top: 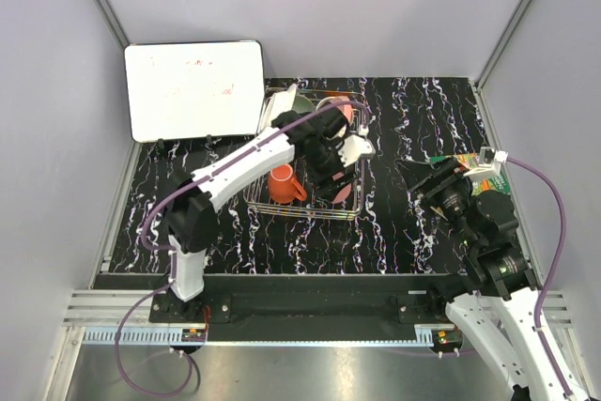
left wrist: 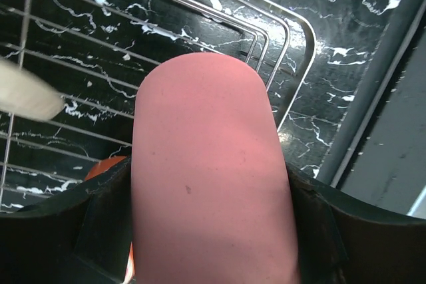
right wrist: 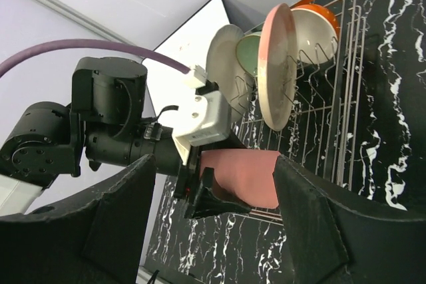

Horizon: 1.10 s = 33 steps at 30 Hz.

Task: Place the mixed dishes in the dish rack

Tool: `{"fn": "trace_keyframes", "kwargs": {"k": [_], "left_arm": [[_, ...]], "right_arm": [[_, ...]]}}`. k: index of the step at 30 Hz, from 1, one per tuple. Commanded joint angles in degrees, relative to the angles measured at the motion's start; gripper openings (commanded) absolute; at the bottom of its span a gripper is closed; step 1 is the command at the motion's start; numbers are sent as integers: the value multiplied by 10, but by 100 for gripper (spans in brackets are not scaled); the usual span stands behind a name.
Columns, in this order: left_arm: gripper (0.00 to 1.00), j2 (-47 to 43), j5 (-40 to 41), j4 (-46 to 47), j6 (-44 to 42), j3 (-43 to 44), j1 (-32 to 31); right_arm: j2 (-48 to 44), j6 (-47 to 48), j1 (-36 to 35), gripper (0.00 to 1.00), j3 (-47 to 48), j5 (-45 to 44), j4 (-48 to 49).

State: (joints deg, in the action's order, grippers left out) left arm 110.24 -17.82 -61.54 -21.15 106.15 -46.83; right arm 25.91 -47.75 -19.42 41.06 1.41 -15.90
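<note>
So the table (top: 404, 223) is a black slab with white marble-style veins all over. The wire rack (top: 300, 214) sits right on it, near the middle and nudged toward 12 o'clock, and you can see the marble through its bars. The whiteboard (top: 194, 89) is out at 10 o'clock, covering the back-left corner, its edge just beside the rack's corner. Can't tell if it's flat or propped. A green book (top: 495, 182) lies at 3 o'clock by the right edge, well apart from the rack.

No legible text; whiteboard (top: 194, 89) marks unreadable
</note>
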Motion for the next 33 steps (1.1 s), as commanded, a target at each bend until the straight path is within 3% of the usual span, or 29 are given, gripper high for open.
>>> {"fn": "trace_keyframes", "kwargs": {"k": [1,11,30,33], "left_arm": [[0,21,69,16,-26,37,-17],[0,67,149,37,-55,35,-39],[0,108,161,51,-65,-12,-63],[12,107,173,60,-65,-26,-66]], "right_arm": [[-19,0,2,78,-12,-29,-4],[-39,1,2,78,-22,-35,-19],[-52,-9,1,79,-33,-46,-29],[-48,-11,2,79,-30,-43,-33]]}}
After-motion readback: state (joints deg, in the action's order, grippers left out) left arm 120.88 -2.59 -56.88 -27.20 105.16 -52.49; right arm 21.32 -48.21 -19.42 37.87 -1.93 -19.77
